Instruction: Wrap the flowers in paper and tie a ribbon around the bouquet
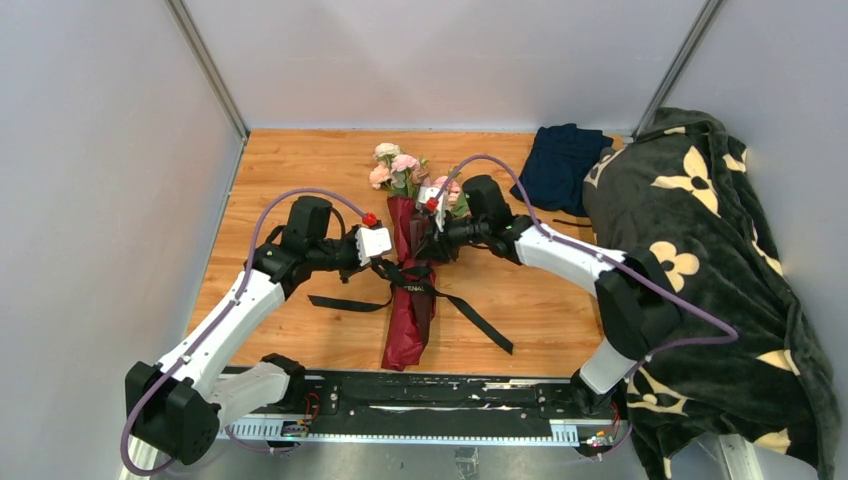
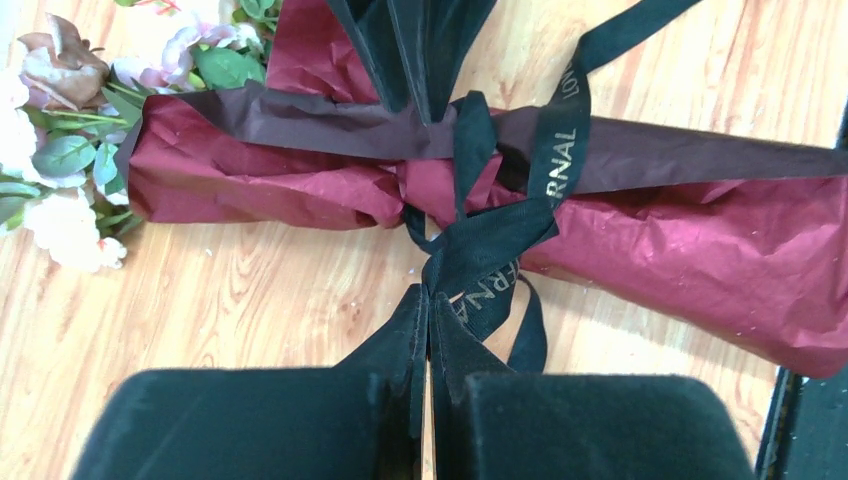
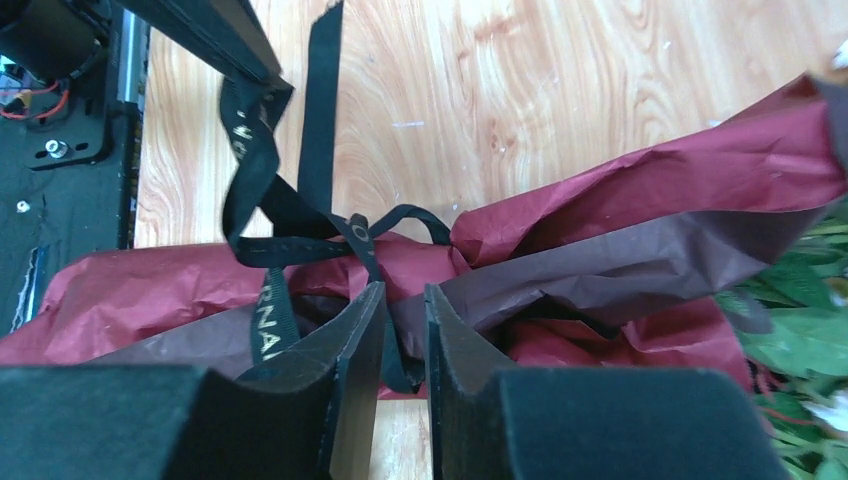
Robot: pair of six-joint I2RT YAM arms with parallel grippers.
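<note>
Bouquet [image 1: 405, 335]: long axis near-to-far, flowers [image 1: 398, 168] toward the table's [image 1: 300, 170] far edge; left gripper [image 2: 430, 312] pinching the ribbon [image 2: 500, 250], right gripper [image 3: 405, 300] slightly parted near it.

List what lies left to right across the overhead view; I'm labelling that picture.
Left gripper → wrapped bouquet → navy blue folded cloth → dark green blanket with cream flowers. The right gripper overlaps the bouquet, so it is left out.
</note>
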